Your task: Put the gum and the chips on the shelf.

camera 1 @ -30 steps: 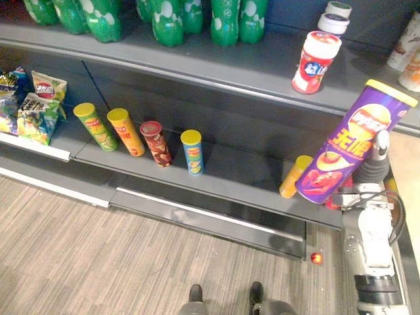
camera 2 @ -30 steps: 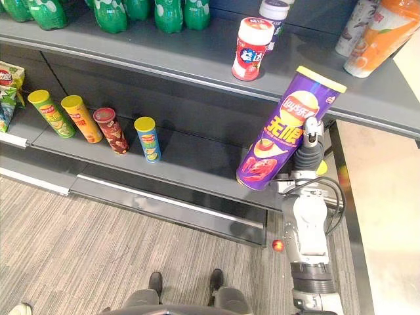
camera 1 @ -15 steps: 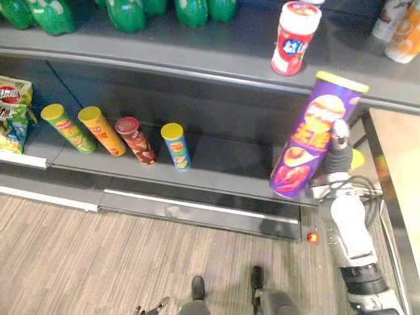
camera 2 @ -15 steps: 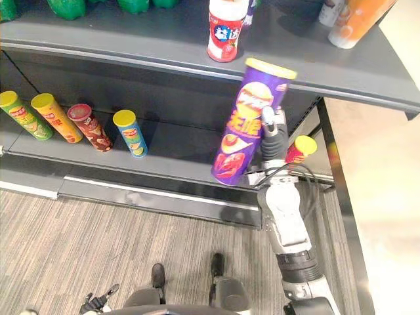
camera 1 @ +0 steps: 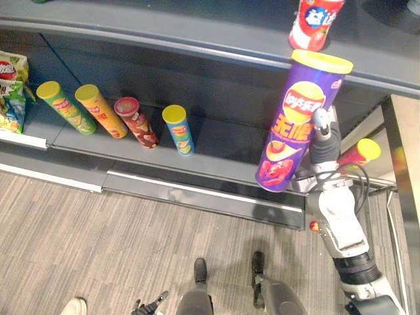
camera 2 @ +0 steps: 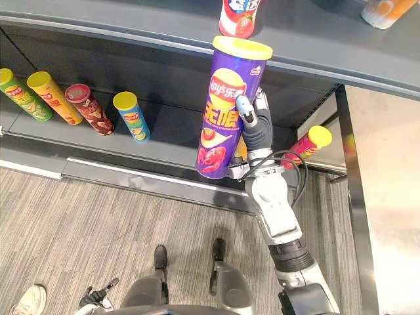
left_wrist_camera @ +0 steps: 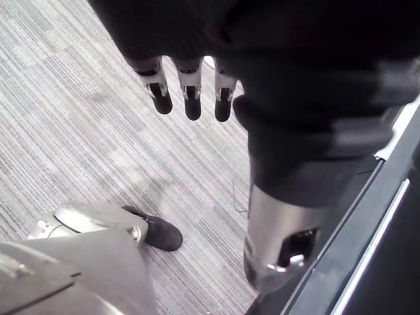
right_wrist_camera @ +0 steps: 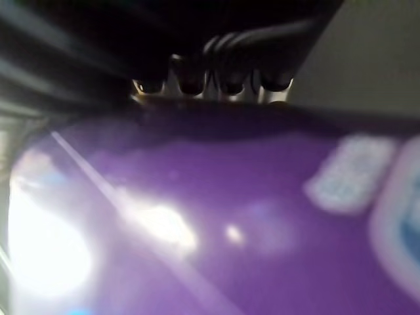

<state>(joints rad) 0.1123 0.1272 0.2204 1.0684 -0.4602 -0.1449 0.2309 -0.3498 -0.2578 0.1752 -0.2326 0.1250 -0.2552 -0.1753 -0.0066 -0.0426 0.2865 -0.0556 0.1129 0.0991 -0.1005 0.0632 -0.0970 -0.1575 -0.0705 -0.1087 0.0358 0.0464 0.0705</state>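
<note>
Chips can (camera 2: 226,111) is gripped in my right hand (camera 2: 257,131), tipped a bit, in front of the shelf (camera 2: 177,141). I think I should straighten it, then set it down gently. My left hand (left_wrist_camera: 191,105) hangs loose.

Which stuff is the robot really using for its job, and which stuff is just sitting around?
For the job: purple chips can, gripped by the right hand; red-and-white jar on the upper shelf, probably the gum.

Just sitting around: green can, orange can, brown can and blue can on the lower shelf; pink can; snack bags; left hand, hanging open.
</note>
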